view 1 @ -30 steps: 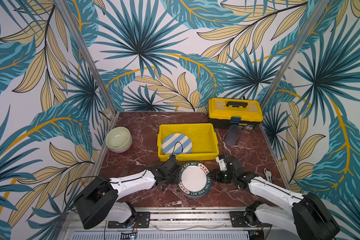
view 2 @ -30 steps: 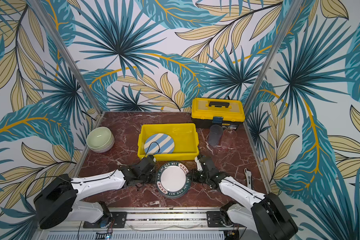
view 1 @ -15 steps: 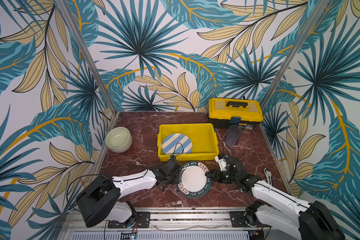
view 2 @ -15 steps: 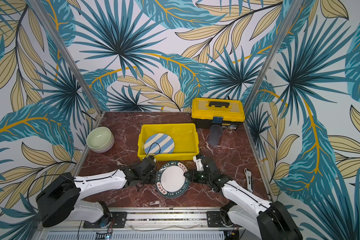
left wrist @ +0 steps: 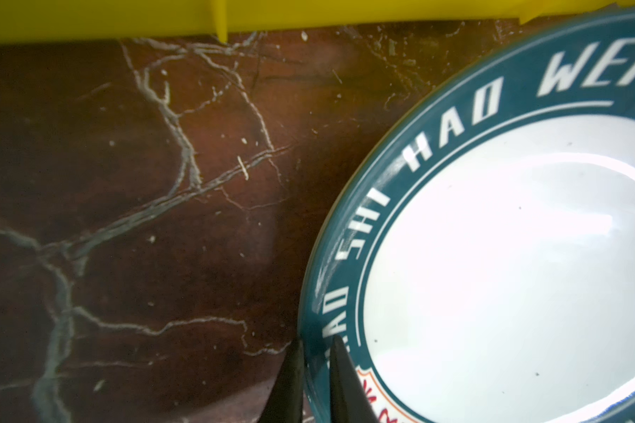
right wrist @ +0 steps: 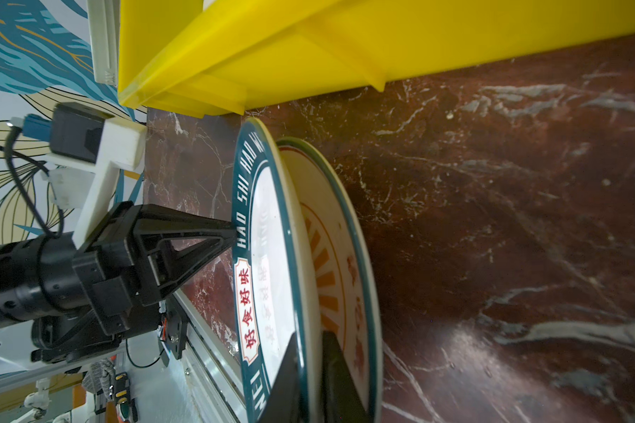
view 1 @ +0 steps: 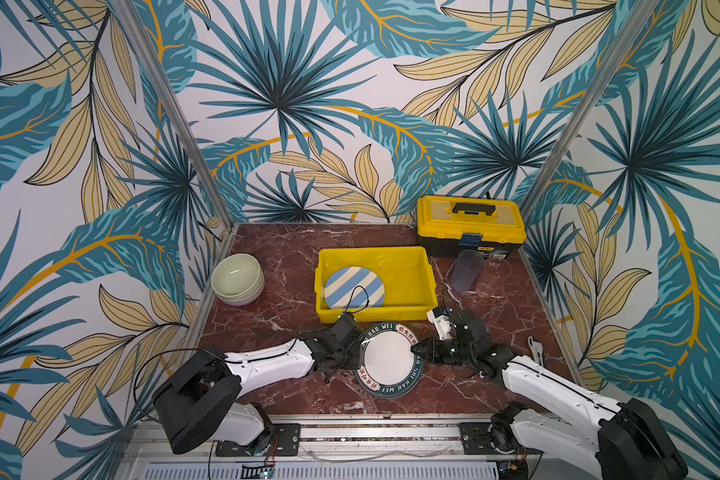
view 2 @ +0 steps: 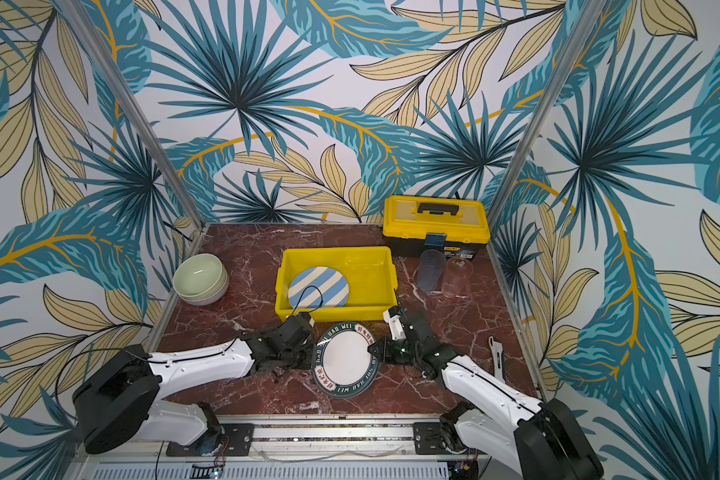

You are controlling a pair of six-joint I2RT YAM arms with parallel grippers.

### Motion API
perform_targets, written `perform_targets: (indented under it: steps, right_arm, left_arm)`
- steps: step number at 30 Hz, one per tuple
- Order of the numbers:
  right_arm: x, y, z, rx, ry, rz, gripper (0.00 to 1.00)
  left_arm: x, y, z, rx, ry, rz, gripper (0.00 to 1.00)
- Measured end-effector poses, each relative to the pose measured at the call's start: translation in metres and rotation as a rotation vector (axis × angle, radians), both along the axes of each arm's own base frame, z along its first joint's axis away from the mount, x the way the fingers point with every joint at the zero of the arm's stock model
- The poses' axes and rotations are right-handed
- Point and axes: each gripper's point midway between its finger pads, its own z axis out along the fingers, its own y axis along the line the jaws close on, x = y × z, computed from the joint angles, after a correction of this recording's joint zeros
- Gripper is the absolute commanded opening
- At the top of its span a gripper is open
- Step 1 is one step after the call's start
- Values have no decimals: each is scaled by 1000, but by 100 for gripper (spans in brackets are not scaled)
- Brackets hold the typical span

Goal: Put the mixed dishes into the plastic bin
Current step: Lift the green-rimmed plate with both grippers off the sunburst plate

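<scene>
1. Grip change: the right gripper had its jaws apart beside the rim a second ago. Now they pinch the right edge of the round white ceramic lettered plate with a dark teal rim.
2. Right wrist view: one finger lies on top. The other has slid under, between this plate and the white orange-sunburst plate beneath.
3. The left gripper holds its place; its fingers are opening at the opposite, left rim.
4. Reading: only the right edge looks held, so no two-armed lift seems ready to start. The lettered plate sits about where it was.
5. Position: it rests on the sunburst plate, on the red-brown marble tabletop. It is just in front of the near wall of the shallow rectangular bright yellow plastic bin, still outside it.
6. Attitude: face up, right side raised off the plate below. "HAO WEI" arcs toward the bin. Being round, it has no long axis; the gripped diameter runs parallel to that near wall.
7. Farther out: a round blue-and-white striped plate lies in the bin. Pale green stacked bowls and clear tumblers remain outside.
</scene>
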Motion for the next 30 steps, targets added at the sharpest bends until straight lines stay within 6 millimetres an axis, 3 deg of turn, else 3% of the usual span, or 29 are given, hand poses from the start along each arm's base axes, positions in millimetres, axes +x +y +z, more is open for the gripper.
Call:
perform_targets:
  steps: [12,15,25,30]
  right_arm:
    - [-3,-5,1,-70,7,22,2]
    - [-7,-8,5,-84,6,33,2]
    - [-1,-9,40,-95,-85,52,0]
    - [13,-2,79,-80,-171,72,0]
  left_arm:
    - [2,-3,35,-37,-64,-32,35]
    - [0,2,39,-28,-74,-35,44]
    - [4,33,80,-68,-188,12,69]
    - [3,58,91,-55,-251,61,75]
